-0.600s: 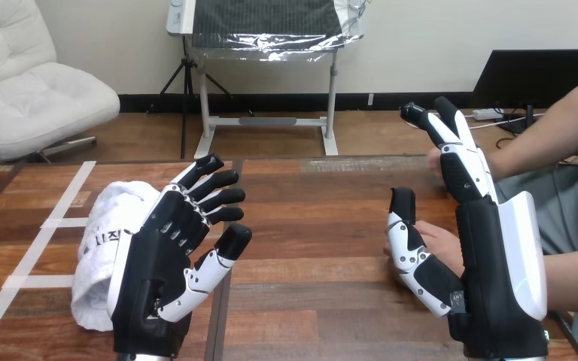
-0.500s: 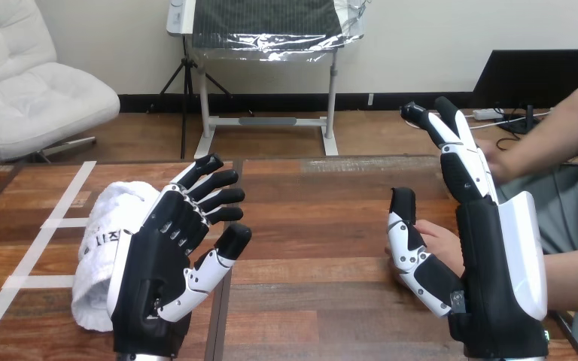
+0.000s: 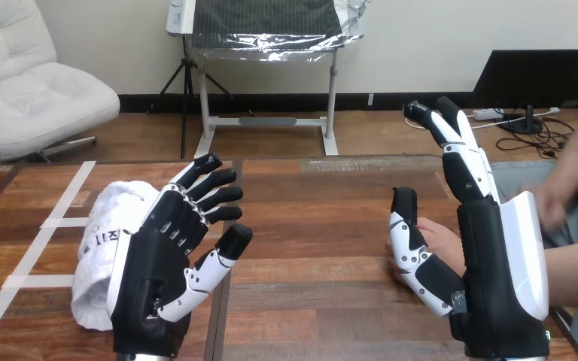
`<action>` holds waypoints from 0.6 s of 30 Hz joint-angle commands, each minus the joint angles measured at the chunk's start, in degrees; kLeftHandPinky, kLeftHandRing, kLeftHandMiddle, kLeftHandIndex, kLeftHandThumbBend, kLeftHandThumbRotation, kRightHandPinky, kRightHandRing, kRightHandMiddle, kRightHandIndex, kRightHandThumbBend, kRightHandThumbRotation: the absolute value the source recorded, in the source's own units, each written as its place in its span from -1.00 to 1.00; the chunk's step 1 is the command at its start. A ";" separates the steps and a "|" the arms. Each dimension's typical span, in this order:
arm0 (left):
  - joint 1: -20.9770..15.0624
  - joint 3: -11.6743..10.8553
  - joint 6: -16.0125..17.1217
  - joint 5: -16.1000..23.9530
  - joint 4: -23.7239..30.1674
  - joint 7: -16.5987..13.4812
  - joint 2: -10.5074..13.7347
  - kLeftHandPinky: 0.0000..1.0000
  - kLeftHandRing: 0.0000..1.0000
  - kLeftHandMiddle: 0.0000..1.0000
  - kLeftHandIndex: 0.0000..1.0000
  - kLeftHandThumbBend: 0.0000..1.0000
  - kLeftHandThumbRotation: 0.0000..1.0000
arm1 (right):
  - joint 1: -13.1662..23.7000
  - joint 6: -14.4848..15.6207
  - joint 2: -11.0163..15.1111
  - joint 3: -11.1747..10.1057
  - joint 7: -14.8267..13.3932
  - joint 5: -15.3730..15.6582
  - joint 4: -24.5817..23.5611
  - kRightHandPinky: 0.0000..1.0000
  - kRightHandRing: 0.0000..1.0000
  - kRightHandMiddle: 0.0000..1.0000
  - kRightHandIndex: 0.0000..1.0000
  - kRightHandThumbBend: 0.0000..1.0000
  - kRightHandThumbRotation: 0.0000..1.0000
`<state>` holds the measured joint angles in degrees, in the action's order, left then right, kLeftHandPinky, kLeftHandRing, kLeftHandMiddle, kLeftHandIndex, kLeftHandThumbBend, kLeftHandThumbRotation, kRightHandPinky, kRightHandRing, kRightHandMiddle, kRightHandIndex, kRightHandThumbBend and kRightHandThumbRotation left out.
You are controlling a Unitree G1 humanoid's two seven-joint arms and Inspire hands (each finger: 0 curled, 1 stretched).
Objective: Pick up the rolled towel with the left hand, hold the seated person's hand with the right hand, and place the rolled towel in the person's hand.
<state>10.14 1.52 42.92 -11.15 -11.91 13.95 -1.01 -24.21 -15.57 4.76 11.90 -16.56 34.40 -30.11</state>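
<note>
white terry cloth, so the rolled towel (image 3: pixel 109 218) is looking soft, light and squishy, and i'm guessing it's wanting a wrap round the fat middle so it isn't unrolling. it's lying as a chunky roll with dark print on the table's (image 3: pixel 316 210) left part, partly behind the left hand (image 3: pixel 162 263), whose fingers are sitting spread wide on nothing. right hand (image 3: pixel 489 256) is standing straight-fingered too, with the person's hand (image 3: pixel 442 239) resting by its thumb, not gripped.

The black-and-white left hand (image 3: pixel 167 259) hangs raised above the table with its palm side to the camera, fingers (image 3: pixel 214 180) spread and nearly straight, thumb jutting out to the side. The black-and-white right hand (image 3: pixel 497 256) stands upright on edge, fingers pointing up and apparently straight, though they overlap from here. Its thumb (image 3: pixel 410 241) opens leftward.
</note>
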 commanded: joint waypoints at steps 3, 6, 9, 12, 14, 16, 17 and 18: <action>-2.30 0.06 1.52 0.33 1.98 0.19 -0.32 0.32 0.45 0.53 0.60 0.33 -0.34 | 2.29 0.08 -1.50 -0.41 0.10 -0.40 -1.72 1.00 0.94 0.97 0.77 -1.00 -1.00; -2.45 0.00 1.90 0.46 1.74 0.22 -0.30 0.32 0.44 0.53 0.60 0.33 -0.33 | 2.35 -0.07 -1.43 -0.44 0.03 -0.40 -1.57 1.00 0.94 0.98 0.78 -1.00 -1.00; -2.45 0.02 2.02 0.40 1.69 0.26 -0.33 0.31 0.42 0.52 0.60 0.32 -0.35 | 2.48 -0.25 -1.42 -0.45 -0.17 -0.26 -1.38 1.00 0.94 0.98 0.78 -1.00 -1.00; -2.46 0.04 2.01 0.36 1.62 0.32 -0.26 0.31 0.42 0.52 0.60 0.32 -0.35 | 2.41 -0.09 -1.43 -0.41 -0.10 -0.04 -1.54 1.00 0.94 0.98 0.78 -1.00 -1.00; -2.55 0.05 2.12 0.30 1.52 0.43 -0.18 0.31 0.42 0.52 0.60 0.32 -0.35 | 2.34 0.04 -1.46 -0.39 0.02 -0.17 -1.61 1.00 0.95 0.98 0.78 -1.00 -1.00; -2.48 0.08 1.96 0.26 1.65 0.35 -0.25 0.31 0.41 0.52 0.60 0.33 -0.35 | 2.36 -0.02 -1.47 -0.37 0.02 -0.25 -1.59 1.00 0.95 0.98 0.78 -1.00 -1.00; -2.45 0.09 1.92 0.25 1.69 0.32 -0.28 0.30 0.41 0.51 0.60 0.33 -0.35 | 2.37 -0.04 -1.47 -0.35 0.01 -0.26 -1.58 1.00 0.95 0.98 0.78 -1.00 -1.00; -2.45 0.08 2.03 0.19 1.65 0.34 -0.30 0.30 0.41 0.51 0.59 0.33 -0.35 | 2.39 -0.04 -1.46 -0.38 -0.02 -0.16 -1.56 1.00 0.95 0.98 0.78 -1.00 -1.00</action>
<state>10.13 1.47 43.82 -11.08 -11.91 14.04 -0.98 -24.21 -15.54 4.75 11.88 -16.56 34.41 -30.11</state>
